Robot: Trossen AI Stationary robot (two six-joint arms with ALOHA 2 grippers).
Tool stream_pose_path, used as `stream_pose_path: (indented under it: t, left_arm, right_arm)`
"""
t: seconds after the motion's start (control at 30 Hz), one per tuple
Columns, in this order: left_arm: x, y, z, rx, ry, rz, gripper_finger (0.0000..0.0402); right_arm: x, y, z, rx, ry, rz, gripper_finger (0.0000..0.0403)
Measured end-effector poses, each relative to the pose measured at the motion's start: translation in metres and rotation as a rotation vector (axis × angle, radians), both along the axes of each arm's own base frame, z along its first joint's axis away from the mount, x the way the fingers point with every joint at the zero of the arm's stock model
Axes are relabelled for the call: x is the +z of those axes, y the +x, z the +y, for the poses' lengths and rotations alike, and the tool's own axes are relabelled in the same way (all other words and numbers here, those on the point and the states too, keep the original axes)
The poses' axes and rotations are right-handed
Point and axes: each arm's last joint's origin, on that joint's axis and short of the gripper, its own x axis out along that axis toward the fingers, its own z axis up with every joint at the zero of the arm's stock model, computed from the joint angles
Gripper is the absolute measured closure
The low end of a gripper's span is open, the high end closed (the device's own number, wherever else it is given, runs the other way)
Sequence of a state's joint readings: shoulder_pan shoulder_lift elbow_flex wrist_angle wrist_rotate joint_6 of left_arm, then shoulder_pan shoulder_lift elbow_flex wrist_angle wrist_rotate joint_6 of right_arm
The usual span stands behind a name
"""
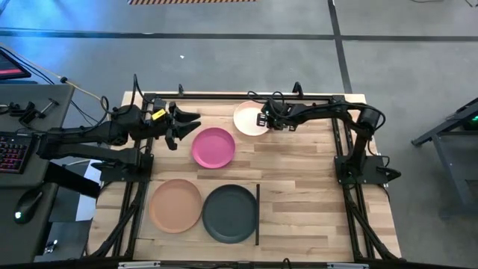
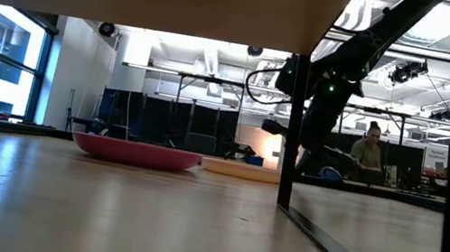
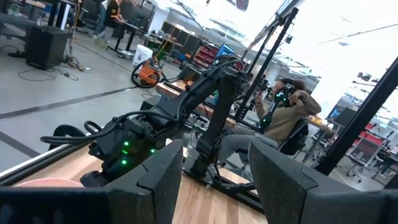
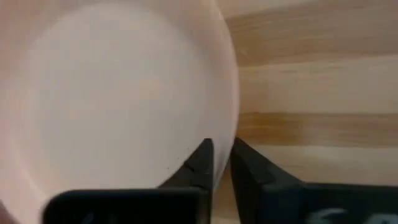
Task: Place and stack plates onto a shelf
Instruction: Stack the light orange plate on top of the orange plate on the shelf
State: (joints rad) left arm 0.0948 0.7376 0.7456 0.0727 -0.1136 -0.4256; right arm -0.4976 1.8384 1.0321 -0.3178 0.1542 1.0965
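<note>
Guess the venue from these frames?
Probably a robotics lab or workshop: grey concrete floor, a keyboard on a side desk, ceiling lights and equipment racks behind a seated person.

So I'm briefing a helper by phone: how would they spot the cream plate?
Look at the table's far edge. The cream plate lies there, past the pink plate, with the right gripper at its rim. It is the palest of four plates.
</note>
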Motion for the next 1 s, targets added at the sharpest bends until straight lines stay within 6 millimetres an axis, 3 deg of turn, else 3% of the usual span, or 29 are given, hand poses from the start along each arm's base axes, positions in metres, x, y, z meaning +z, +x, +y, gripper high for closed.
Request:
stream_pose_path:
  t: [0.13, 0.23, 0.47, 0.67, 0.83, 1.0]
  left_arm:
    - [0.001, -0.002, 0.0, 0.0, 0.015, -0.007, 0.0228]
    - [0.004, -0.007, -0.001, 0.002, 0.037, -0.024, 0.0228]
    - [0.008, -0.014, -0.001, 0.016, 0.119, -0.033, 0.0228]
    - [0.006, -0.013, -0.001, 0.037, 0.239, 0.015, 0.0228]
    - [0.005, -0.013, 0.0, 0.06, 0.247, 0.028, 0.0228]
    - [0.005, -0.013, 0.0, 0.06, 0.247, 0.026, 0.0228]
  right_arm:
    - [0.011, -0.003, 0.002, 0.053, -0.023, 0.011, 0.039]
    - [0.029, -0.01, 0.005, 0.108, -0.066, 0.024, 0.04]
    - [0.105, -0.045, 0.013, 0.185, -0.214, -0.066, 0.0402]
    - [0.161, -0.069, 0.042, 0.263, -0.278, -0.291, 0.0402]
    - [0.181, -0.066, 0.072, 0.303, -0.316, -0.429, 0.0402]
    - [0.193, -0.05, 0.091, 0.332, -0.357, -0.587, 0.0403]
